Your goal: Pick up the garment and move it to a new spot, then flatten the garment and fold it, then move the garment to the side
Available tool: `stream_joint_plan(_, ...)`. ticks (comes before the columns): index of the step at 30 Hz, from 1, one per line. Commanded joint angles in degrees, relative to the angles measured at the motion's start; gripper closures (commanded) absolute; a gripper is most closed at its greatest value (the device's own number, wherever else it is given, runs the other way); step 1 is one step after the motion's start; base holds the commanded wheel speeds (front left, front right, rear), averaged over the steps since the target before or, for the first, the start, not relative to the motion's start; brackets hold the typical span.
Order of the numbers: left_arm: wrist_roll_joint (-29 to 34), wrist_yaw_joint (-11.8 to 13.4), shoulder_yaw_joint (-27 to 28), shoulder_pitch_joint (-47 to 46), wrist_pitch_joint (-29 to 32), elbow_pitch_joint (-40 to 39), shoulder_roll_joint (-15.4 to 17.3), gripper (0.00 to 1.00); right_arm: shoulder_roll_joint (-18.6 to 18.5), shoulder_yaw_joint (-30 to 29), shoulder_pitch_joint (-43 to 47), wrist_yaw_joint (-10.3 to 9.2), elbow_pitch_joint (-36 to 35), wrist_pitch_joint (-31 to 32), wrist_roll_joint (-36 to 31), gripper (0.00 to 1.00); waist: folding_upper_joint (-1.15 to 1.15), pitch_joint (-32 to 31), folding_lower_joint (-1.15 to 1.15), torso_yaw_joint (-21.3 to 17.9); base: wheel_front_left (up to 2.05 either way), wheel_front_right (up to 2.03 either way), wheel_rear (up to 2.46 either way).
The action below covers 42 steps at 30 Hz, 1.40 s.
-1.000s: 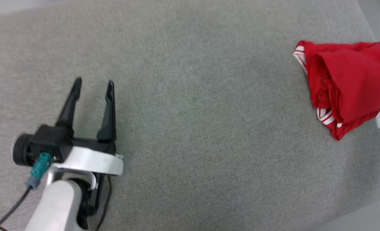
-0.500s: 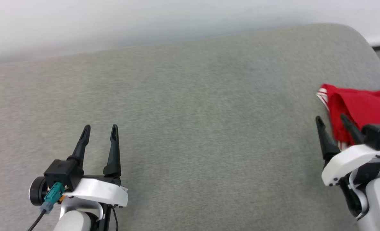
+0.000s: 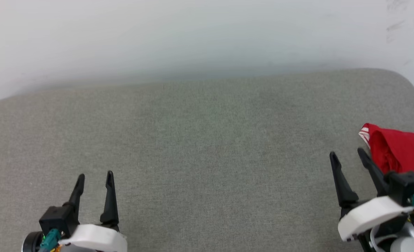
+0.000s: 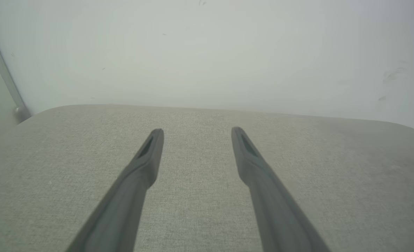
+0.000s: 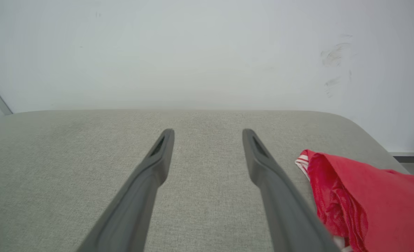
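Observation:
The garment (image 3: 401, 148) is a folded red bundle with red-and-white striped trim, lying at the right edge of the grey cushioned surface (image 3: 207, 140). In the right wrist view the garment (image 5: 367, 199) lies just right of my right fingers. My right gripper (image 3: 348, 157) stands open beside it at the lower right, its fingers apart and empty, clear of the cloth. At the lower left my left gripper (image 3: 95, 176) is open too, over bare fabric, with nothing between its fingers (image 4: 151, 154).
A plain white wall (image 3: 193, 35) rises behind the surface's far edge. The grey surface has rounded corners at the far left and far right. A strip of floor and baseboard (image 5: 408, 155) shows past the right corner.
The head view has tilted up, so the wall now shows and the grippers and garment sit lower in the picture. The right gripper has come further into view beside the garment.

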Motion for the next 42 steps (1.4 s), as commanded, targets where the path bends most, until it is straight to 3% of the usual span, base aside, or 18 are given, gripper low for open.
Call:
stream_joint_plan(1, 0.0, 0.4, -0.2, 1.6, -0.3, -0.2, -0.2, 0.0, 0.7, -0.5, 3.1, -0.04, -2.6, 1.1, -0.9, 0.0, 0.0, -1.9, 0.01, 0.0, 0.0, 0.0, 0.0)
stream_joint_plan(12, 1.2, 1.0, -2.0, 3.3, 0.4, -0.2, 0.4, 0.0, 2.0, -0.7, 9.0, -0.04, -10.2, 4.9, -2.0, 0.0, 0.0, -4.7, 0.01, 0.4, 0.0, 0.0, 0.0)
stream_joint_plan(39, 1.0, 1.5, -2.9, 2.7, 0.6, -0.5, 1.1, 0.0, 1.5, -0.3, 8.0, -0.04, -10.3, 5.4, -1.4, 0.0, 0.0, -5.2, 0.01, 1.8, 0.0, 0.0, 0.0)
stream_joint_plan(40, 1.0, 1.4, -3.0, 3.0, 1.0, -0.4, 0.8, 1.0, 1.7, -0.3, 8.4, 0.0, -10.3, 5.4, -1.5, 1.0, 0.0, -5.2, 0.01, 1.8, 0.0, 0.0, 0.0)
stream_joint_plan(42, 0.8, 1.4, -3.2, 3.3, 1.1, 0.5, 0.4, 1.0, 1.9, -0.2, 8.9, 0.0, -9.2, 5.4, -1.3, 1.0, 0.0, -5.2, 0.01, 1.9, 0.0, 0.0, 0.0)
